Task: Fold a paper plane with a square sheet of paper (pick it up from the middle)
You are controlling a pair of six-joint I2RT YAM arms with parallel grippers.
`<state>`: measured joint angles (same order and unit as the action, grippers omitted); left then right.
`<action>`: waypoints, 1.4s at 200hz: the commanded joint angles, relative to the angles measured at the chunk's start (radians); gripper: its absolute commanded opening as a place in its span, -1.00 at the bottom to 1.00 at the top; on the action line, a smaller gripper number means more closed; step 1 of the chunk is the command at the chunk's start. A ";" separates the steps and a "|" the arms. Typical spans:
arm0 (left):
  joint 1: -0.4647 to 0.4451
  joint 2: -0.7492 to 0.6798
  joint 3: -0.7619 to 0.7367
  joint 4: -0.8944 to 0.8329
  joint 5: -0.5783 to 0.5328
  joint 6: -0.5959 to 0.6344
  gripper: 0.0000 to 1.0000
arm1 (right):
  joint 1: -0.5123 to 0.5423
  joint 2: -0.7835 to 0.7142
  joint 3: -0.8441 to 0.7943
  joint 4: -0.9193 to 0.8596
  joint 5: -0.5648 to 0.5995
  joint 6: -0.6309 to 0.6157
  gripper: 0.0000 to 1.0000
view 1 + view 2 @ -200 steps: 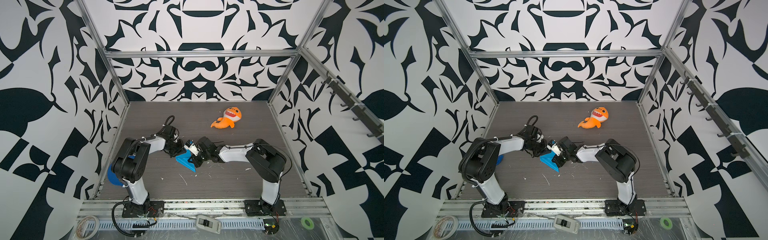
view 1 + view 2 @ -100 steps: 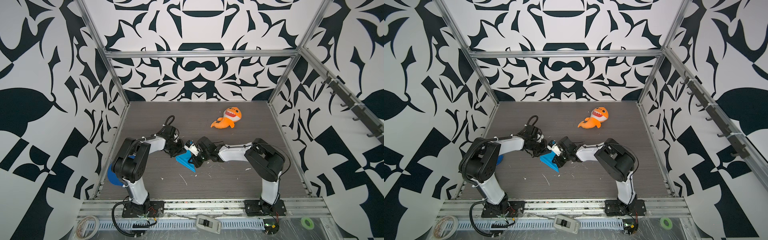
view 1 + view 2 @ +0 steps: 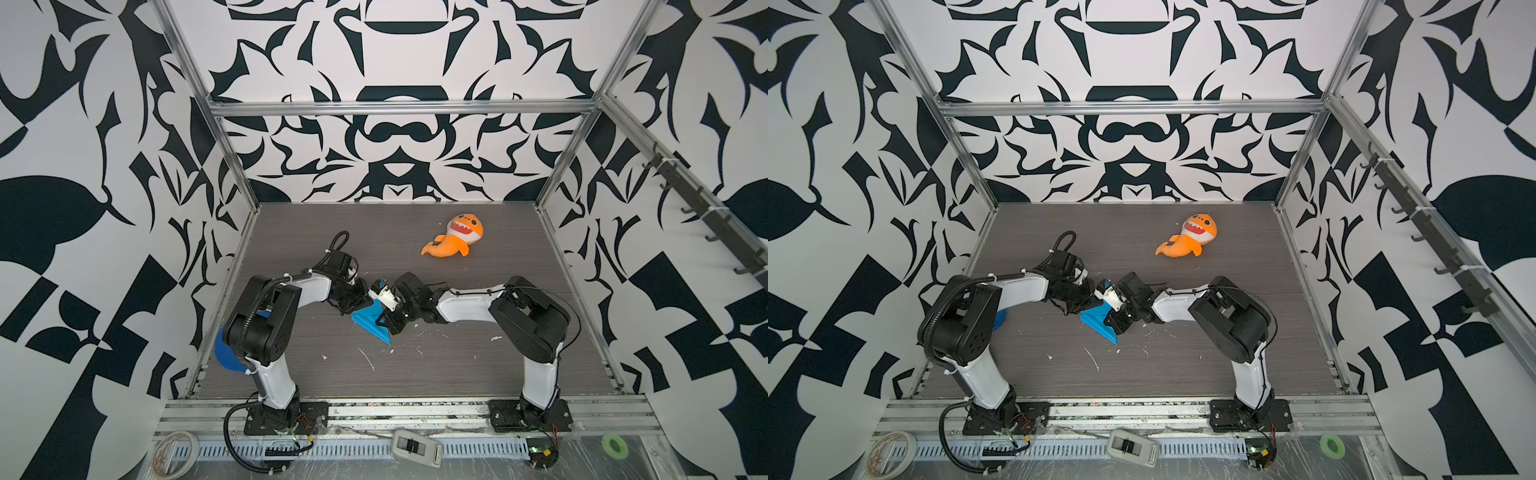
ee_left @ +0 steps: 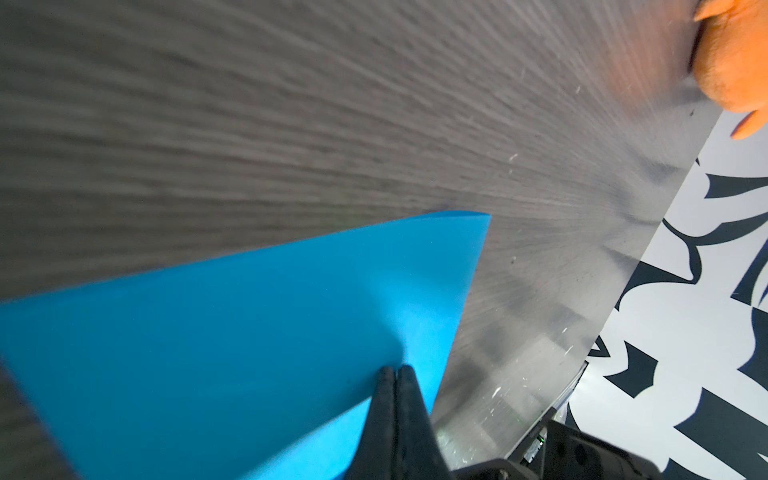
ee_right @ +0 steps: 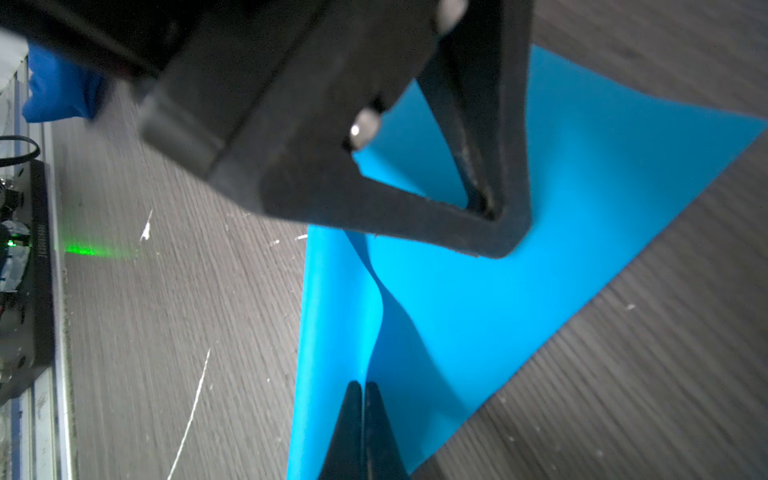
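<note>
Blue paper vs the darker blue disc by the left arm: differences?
The square sheet of paper is bright blue, angular, buckled; the disc is darker and round. The paper sits centrally, pinched by the left gripper and right gripper; the disc lies untouched behind the left arm. Both are blue.

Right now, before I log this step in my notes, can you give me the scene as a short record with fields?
Paper: blue paper, partly folded, mid-table, one fold raised
Left arm: left end effector shut, tips against the paper
Right arm: right end effector shut, pinching the raised fold
Toy: orange shark toy, far side, apart from both arms
Disc: dark blue disc, left edge, partly hidden by the left arm
Surface: grey wood-grain table, white scraps scattered
</note>
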<state>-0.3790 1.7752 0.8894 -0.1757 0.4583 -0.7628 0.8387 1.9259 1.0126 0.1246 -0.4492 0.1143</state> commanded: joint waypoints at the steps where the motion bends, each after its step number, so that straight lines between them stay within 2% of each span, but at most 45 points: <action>1: -0.005 0.039 -0.045 -0.034 -0.038 -0.003 -0.96 | 0.003 -0.008 0.027 0.043 -0.030 -0.006 -1.00; 45: 0.020 -0.040 -0.029 -0.015 0.035 -0.004 -0.84 | 0.003 -0.007 0.008 0.034 -0.030 -0.004 -1.00; 91: 0.069 -0.100 -0.037 -0.057 0.002 0.007 -0.76 | 0.002 -0.005 0.005 0.036 -0.031 0.001 -1.00; 174: 0.070 -0.015 -0.045 -0.076 -0.036 0.026 -0.91 | 0.003 0.005 0.033 0.022 -0.069 -0.027 -1.00; 280: 0.070 0.002 -0.045 -0.087 -0.044 0.042 -0.96 | 0.002 0.013 0.060 -0.038 0.001 -0.058 -1.00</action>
<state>-0.3077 1.7340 0.8562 -0.2138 0.4530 -0.7341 0.8391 1.9457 1.0367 0.1081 -0.4667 0.0761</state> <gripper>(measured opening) 0.041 0.050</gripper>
